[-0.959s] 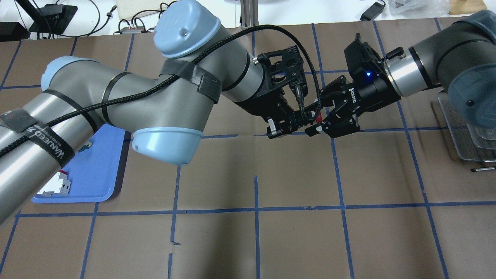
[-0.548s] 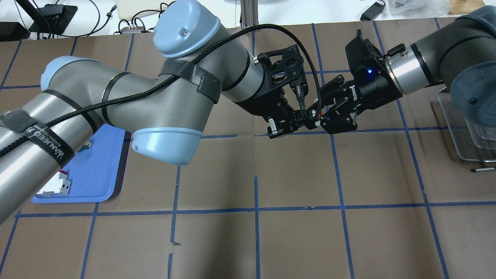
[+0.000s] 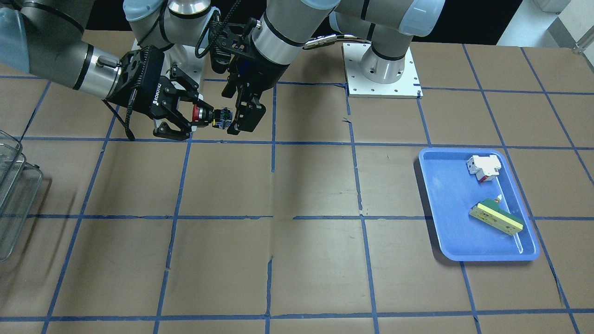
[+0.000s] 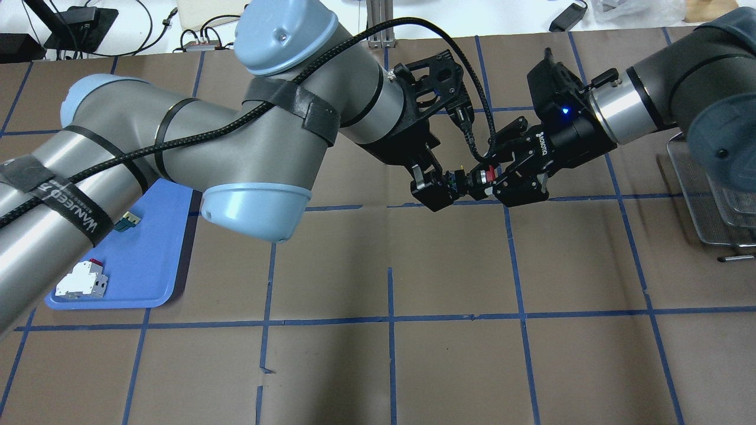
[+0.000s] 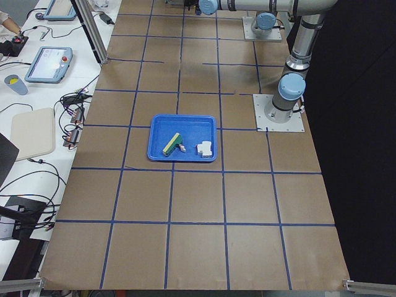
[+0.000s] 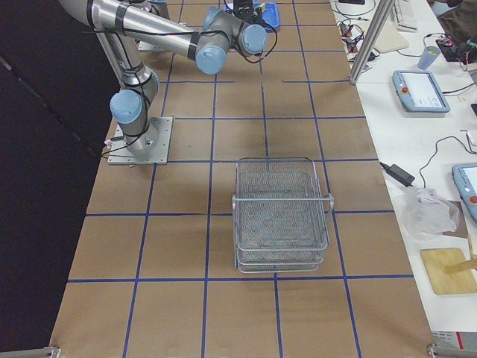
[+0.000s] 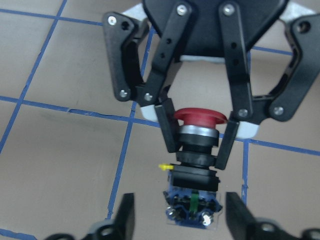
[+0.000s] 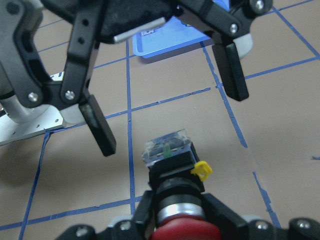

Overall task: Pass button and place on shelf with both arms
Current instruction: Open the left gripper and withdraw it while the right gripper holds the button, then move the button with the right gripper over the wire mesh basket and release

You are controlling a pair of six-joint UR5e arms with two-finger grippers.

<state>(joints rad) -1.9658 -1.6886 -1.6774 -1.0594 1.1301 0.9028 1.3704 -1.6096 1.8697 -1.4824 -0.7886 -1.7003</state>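
The button (image 3: 204, 115), red mushroom head on a black body, hangs in the air above the table's far middle. My right gripper (image 3: 194, 116) is shut on its neck just below the red head, as the left wrist view (image 7: 200, 125) shows. My left gripper (image 3: 242, 117) is open, its fingers (image 8: 100, 131) spread on either side of the button's base without touching it. In the overhead view the button (image 4: 481, 177) sits between the left gripper (image 4: 440, 188) and the right gripper (image 4: 499, 180). The wire mesh shelf (image 6: 282, 212) stands on the table at my right, also at the overhead view's edge (image 4: 709, 195).
A blue tray (image 3: 445, 232) on my left side holds a white-and-red switch (image 3: 483, 166) and a green-and-cream block (image 3: 495, 217). The brown table with a blue tape grid (image 4: 390, 330) lies below both grippers. Cables and control pendants lie beyond the table's far edge.
My right gripper shut on the button. My left gripper opened, let go of it and moved up a little.
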